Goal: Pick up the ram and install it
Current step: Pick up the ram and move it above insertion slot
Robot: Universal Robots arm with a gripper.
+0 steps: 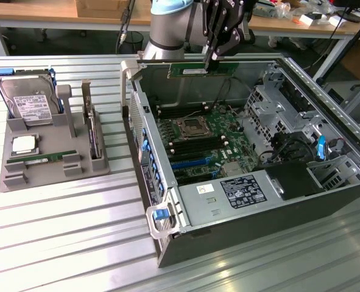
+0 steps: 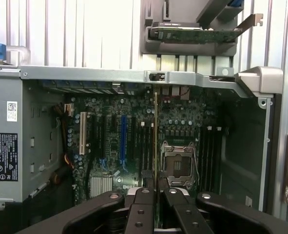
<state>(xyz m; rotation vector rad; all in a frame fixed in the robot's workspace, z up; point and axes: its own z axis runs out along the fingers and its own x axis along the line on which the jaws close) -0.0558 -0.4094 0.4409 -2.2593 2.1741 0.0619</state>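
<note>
Reaches down from the exterior view's top centre, pinches the ram in the nearly closed gripper, holds it level over the far edge of the open case.

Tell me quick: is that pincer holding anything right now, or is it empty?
Pincer: closed, holding the ram above the open computer case.

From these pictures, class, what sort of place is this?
Probably a robotics or electronics lab bench: an open computer case showing its motherboard, a hard drive in a grey holder, and the gripper holding the ram over the case.
</note>
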